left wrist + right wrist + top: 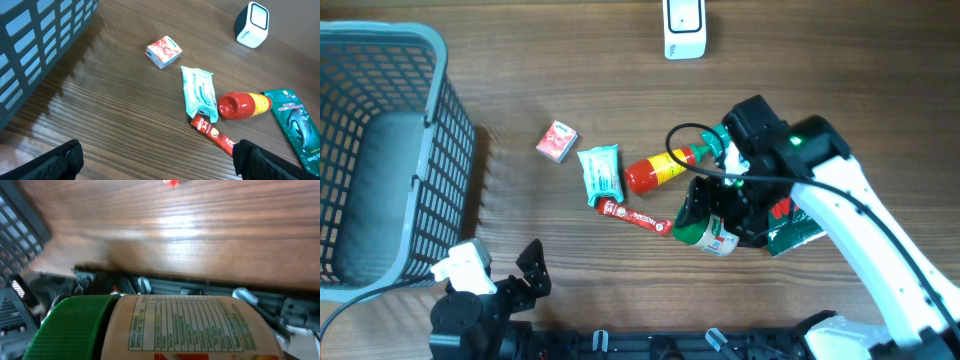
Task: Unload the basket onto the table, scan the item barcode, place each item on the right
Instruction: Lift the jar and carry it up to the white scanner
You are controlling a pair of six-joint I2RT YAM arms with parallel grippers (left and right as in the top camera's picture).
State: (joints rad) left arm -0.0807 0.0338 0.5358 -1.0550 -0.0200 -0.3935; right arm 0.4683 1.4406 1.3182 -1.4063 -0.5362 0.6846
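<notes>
Wooden surface (pixel 620 285) is cluttered mid-frame. Green-capped bottle (pixel 705 235), lower centre-right, is gripped by the widely spread right claw (pixel 720 215). Left claw (pixel 160 162) is fully open, empty, lower left.

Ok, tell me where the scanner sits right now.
In the overhead view the scanner stands at the far edge of the table, about centre, apart from the items; the red sauce bottle is its nearest neighbour, closer to the robot.
</notes>
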